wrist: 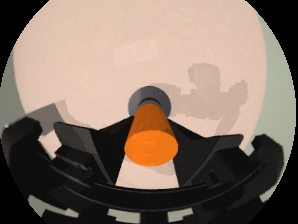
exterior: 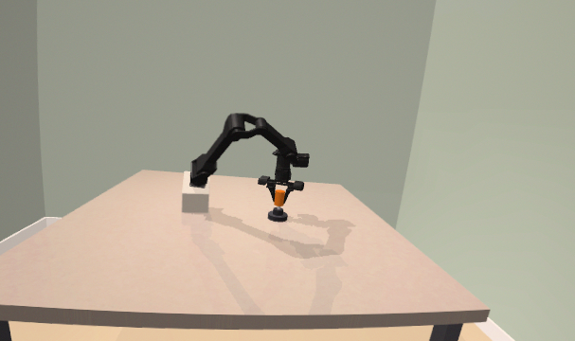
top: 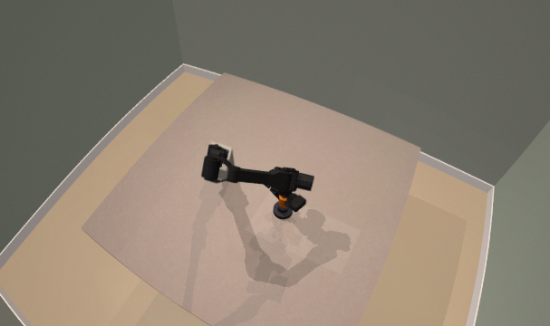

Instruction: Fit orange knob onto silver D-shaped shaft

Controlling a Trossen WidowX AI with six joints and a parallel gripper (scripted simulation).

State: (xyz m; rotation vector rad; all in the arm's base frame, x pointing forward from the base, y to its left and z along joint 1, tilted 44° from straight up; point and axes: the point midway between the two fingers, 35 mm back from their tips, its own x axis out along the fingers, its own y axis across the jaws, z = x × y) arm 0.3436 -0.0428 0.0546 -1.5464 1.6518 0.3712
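Observation:
My gripper (top: 282,200) (exterior: 279,197) (wrist: 149,120) is shut on the orange knob (top: 282,200) (exterior: 279,197) (wrist: 150,135) and holds it upright. The knob hangs straight above the dark round pedestal (top: 282,213) (exterior: 278,216) (wrist: 144,96), with its lower end close over the pedestal's top. In the wrist view the knob covers the middle of the pedestal, so the silver shaft is hidden. I cannot tell whether the knob's hole has met the shaft.
The arm's white base block (exterior: 195,199) (top: 227,148) stands on the table (exterior: 126,265) behind and left of the pedestal. A low white rim (top: 451,169) runs around the floor below the table.

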